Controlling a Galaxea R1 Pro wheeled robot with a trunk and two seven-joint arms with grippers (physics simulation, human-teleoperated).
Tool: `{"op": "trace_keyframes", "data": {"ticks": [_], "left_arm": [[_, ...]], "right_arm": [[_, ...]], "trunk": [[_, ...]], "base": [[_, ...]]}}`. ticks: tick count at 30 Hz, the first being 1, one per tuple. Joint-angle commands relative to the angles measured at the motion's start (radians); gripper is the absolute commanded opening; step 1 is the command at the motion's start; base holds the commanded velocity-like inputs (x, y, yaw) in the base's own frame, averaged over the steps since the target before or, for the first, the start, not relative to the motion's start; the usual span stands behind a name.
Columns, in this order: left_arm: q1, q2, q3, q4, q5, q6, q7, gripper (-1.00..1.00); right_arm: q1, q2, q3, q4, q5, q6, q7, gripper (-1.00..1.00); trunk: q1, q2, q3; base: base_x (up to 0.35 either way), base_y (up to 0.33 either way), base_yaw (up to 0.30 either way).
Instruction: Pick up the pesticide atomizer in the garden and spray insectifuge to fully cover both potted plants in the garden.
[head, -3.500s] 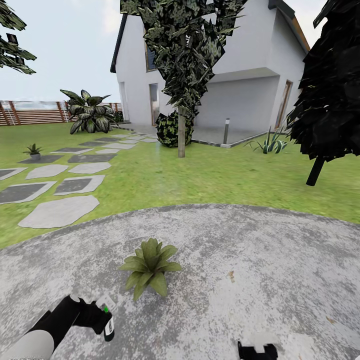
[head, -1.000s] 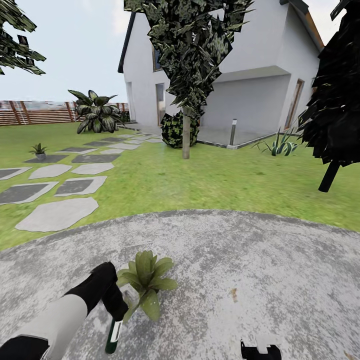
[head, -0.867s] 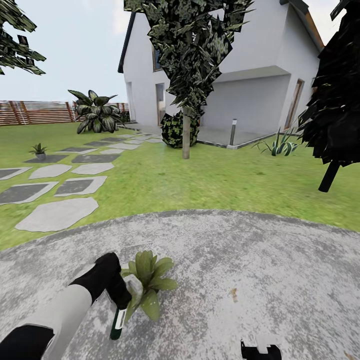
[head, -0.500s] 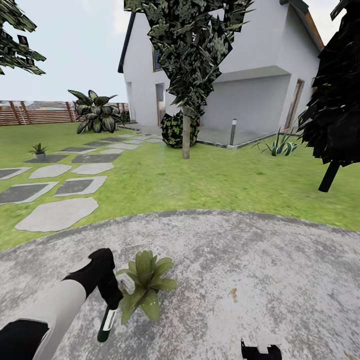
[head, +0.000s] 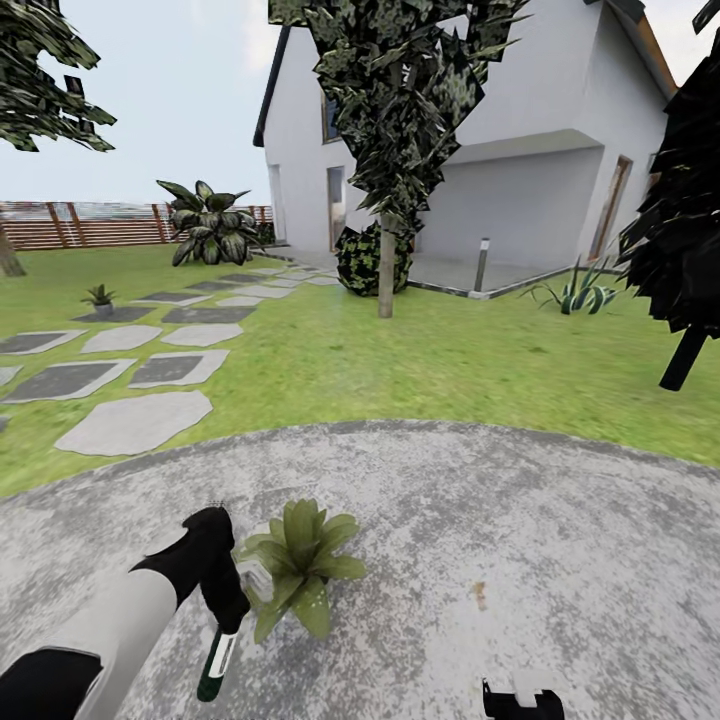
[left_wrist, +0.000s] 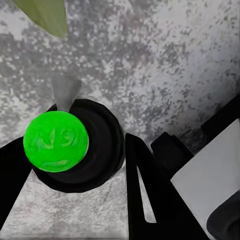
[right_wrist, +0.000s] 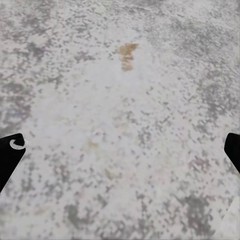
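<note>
The pesticide atomizer (head: 218, 655) is held tight in the left gripper (head: 228, 602), just beside the near potted plant (head: 299, 563) on the round grey patio (head: 520, 560). The bottle's pale head is turned toward the leaves. The second potted plant (head: 99, 297) is seen far off, by the stepping stones (head: 135, 422). The right gripper (right_wrist: 120, 150) is spread wide over bare patio with nothing held.
</note>
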Motion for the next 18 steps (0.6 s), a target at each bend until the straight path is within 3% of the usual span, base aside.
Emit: {"op": "trace_keyframes", "data": {"ticks": [1, 8, 13, 18], "left_arm": [[0.016, 0.002, -0.003, -0.001, -0.003, 0.008, -0.003, -1.0], [0.077, -0.002, 0.0, -0.002, -0.001, 0.007, 0.046, -1.0], [0.083, -0.018, 0.003, -0.006, 0.009, 0.008, 0.072, -1.0], [0.084, -0.019, 0.005, -0.004, 0.01, 0.008, 0.079, -1.0]], "right_arm": [[-0.001, 0.0, 0.009, 0.0, -0.01, -0.003, -0.001, 1.0], [0.0, 0.0, 0.008, 0.0, -0.01, -0.003, -0.002, 1.0], [-0.001, -0.002, 0.008, 0.001, -0.01, -0.003, -0.002, 1.0], [0.0, -0.004, 0.008, 0.002, -0.01, -0.003, -0.001, 1.0]], "trunk": [[0.0, 0.0, -0.001], [0.0, 0.0, -0.001], [0.0, 0.0, -0.001], [0.0, 0.0, -0.001]], "base": [[0.0, 0.0, 0.016], [0.0, 0.0, 0.003], [0.0, 0.0, 0.0], [0.0, 0.0, 0.0]]}}
